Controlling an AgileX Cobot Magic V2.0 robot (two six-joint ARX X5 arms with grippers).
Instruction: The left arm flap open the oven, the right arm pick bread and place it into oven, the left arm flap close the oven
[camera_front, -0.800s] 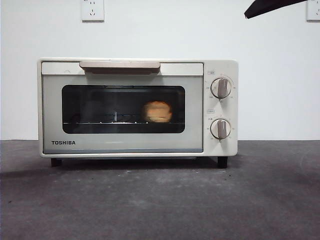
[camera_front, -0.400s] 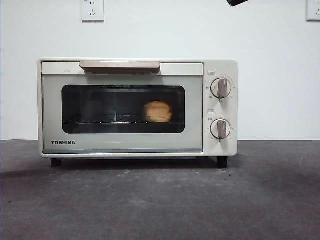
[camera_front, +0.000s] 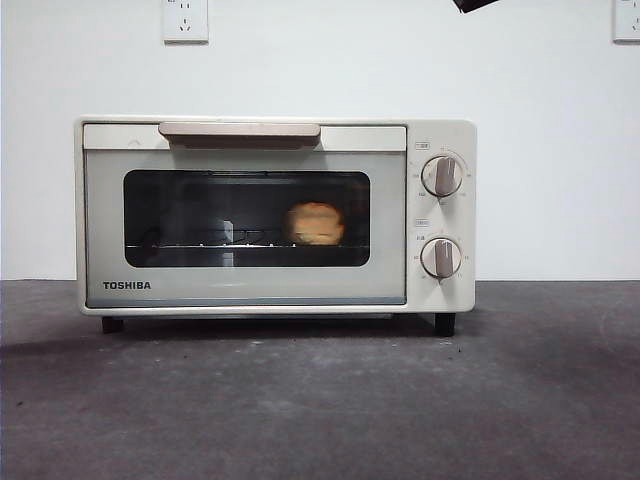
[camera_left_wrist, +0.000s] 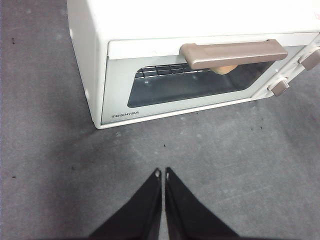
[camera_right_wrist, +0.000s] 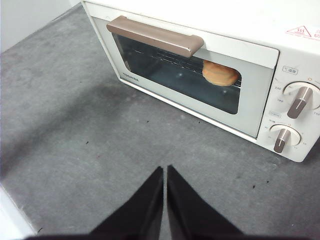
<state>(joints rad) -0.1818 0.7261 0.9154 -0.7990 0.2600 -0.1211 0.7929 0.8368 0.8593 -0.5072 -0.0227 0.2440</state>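
The cream-white TOSHIBA oven (camera_front: 275, 215) stands on the dark table with its door shut and its beige bar handle (camera_front: 240, 132) up. The golden-brown bread (camera_front: 315, 223) lies inside on the rack, behind the dark glass; it also shows in the right wrist view (camera_right_wrist: 220, 73) and peeks out under the handle in the left wrist view (camera_left_wrist: 225, 69). My left gripper (camera_left_wrist: 162, 174) is shut and empty, raised above the table in front of the oven (camera_left_wrist: 200, 60). My right gripper (camera_right_wrist: 165, 170) is shut and empty, also raised in front of the oven (camera_right_wrist: 210, 75).
Two round knobs (camera_front: 442, 176) sit on the oven's right panel. A black arm tip (camera_front: 474, 4) shows at the top edge. Wall sockets (camera_front: 185, 20) hang on the white wall behind. Dark grey table (camera_front: 320, 400) spreads in front.
The black arm tip at the top right has pulled back upward, almost out of the front view. The oven and bread have not moved.
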